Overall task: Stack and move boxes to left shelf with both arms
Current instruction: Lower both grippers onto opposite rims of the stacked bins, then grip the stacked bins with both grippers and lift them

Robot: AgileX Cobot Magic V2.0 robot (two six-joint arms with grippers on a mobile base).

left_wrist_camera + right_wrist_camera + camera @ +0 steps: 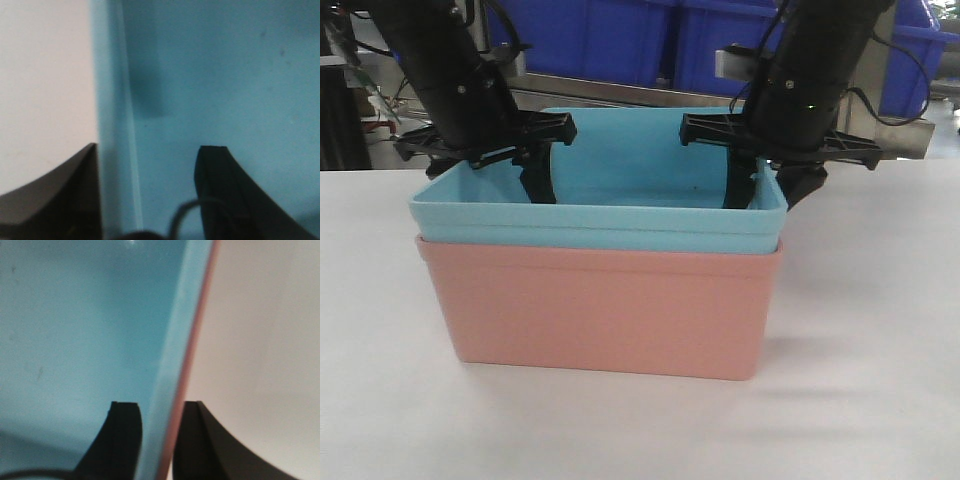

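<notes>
The blue bin (605, 222) sits nested inside the pink bin (600, 310), its rim standing a little above the pink rim, and the stack rests on the white table (880, 390), near the front edge of the view. The left gripper (152, 147) straddles the stack's left wall: its outer finger (75, 190) lies against the wall on the table side, while the inner finger (220, 190) stands clear of it inside the blue bin, so the claw is wide. The right gripper (159, 404) straddles the right wall with both fingers pressed to it, narrow and clamped on the blue wall and pink rim. Dark blue crates (610, 40) stand behind the table.
</notes>
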